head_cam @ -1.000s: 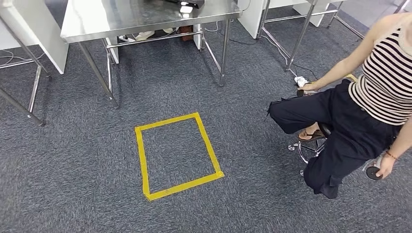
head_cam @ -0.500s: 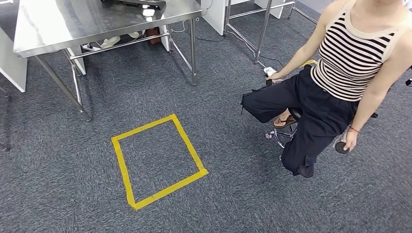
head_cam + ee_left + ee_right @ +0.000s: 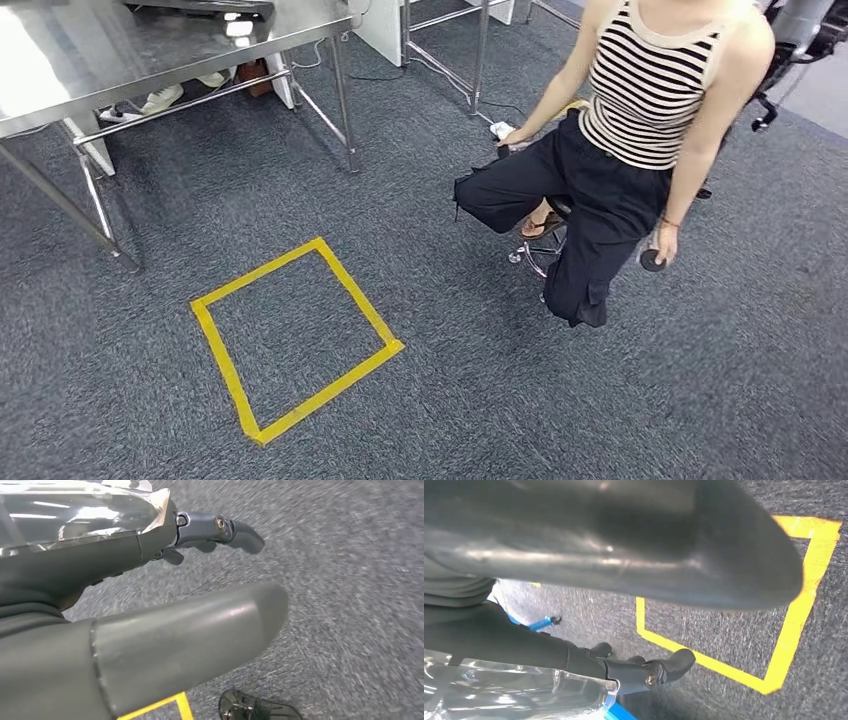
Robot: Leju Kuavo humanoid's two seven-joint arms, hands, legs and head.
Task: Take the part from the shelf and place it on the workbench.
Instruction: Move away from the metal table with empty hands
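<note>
Gleaming workbench (image 3: 60, 62) (steel) beside taped square (image 3: 360, 293)

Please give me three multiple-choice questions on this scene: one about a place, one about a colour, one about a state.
1. Where is the yellow tape square?
A. on a wall
B. on the carpet
C. on a box

2. What colour are the trousers of the person?
A. black
B. red
C. white

3. How is the person placed?
A. standing
B. seated on a stool
C. lying down

Answers: B, the tape lies flat on the grey carpet; A, the trousers are plainly black; B, the stool's chrome base shows under the bent legs.
</note>
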